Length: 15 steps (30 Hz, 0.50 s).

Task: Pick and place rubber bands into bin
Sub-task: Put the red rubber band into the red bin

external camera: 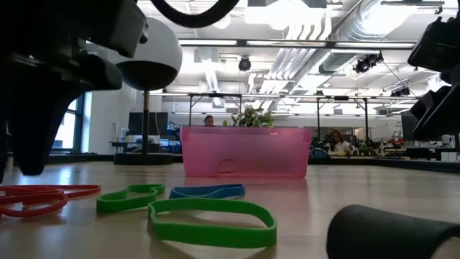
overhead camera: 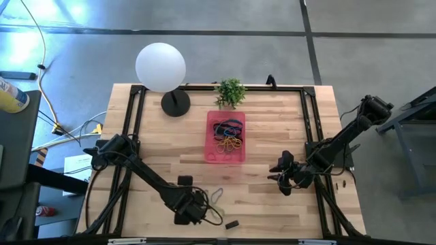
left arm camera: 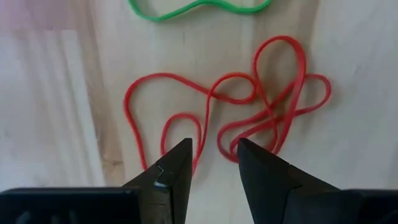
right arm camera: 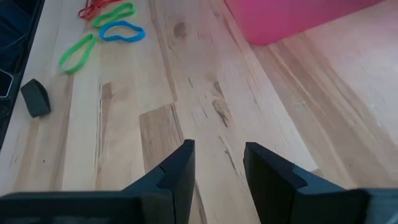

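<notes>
Fingers of the left gripper (left arm camera: 214,163) stand parted with nothing between them, their tips just above a tangle of red rubber bands (left arm camera: 249,102) on the pale wooden table (right arm camera: 205,93) — a green band (left arm camera: 199,7) lies just beyond the red ones. Seen from above, this gripper (overhead camera: 197,207) sits well in front of the bin (overhead camera: 225,139), toward the table's near edge, with a small black block (overhead camera: 232,224) just beside it.

Parted and empty too are the fingers of the right gripper (right arm camera: 217,163), which hangs over bare wood to the right of the bin (right arm camera: 298,18). Its wrist view shows two green bands, a blue band (right arm camera: 122,32) and the red ones lying loose on the boards, apart from the bin.

Inside the pink bin lies a heap of bands (overhead camera: 227,135) — black, blue, red, yellow. Behind the bin stand a small potted plant (overhead camera: 230,90) and a white globe lamp (overhead camera: 161,67).

From table height, the bin (external camera: 246,152) stands beyond the loose bands, and past it opens a large office hall with desks, monitors, ceiling ducts and seated people (external camera: 338,142).
</notes>
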Each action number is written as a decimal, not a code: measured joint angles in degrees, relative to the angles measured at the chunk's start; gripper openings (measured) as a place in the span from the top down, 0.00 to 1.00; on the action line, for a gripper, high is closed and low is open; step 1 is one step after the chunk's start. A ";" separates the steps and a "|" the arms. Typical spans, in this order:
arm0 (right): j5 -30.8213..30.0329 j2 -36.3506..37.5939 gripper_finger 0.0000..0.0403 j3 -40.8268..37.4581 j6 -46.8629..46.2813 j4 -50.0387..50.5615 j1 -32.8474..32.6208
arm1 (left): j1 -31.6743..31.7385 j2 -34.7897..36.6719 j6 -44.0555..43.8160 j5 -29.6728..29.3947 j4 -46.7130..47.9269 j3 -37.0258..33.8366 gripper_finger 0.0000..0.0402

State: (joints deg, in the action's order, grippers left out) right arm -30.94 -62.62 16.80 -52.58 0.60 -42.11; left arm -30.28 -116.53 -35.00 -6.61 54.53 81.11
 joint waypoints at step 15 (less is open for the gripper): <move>-0.59 0.01 0.68 0.00 0.07 0.02 0.00 | 0.71 0.16 -1.20 1.10 -3.84 -2.22 0.71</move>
State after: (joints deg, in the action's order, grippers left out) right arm -31.53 -62.61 16.80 -52.51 0.62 -42.11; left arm -29.57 -116.37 -36.21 -5.51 50.69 78.89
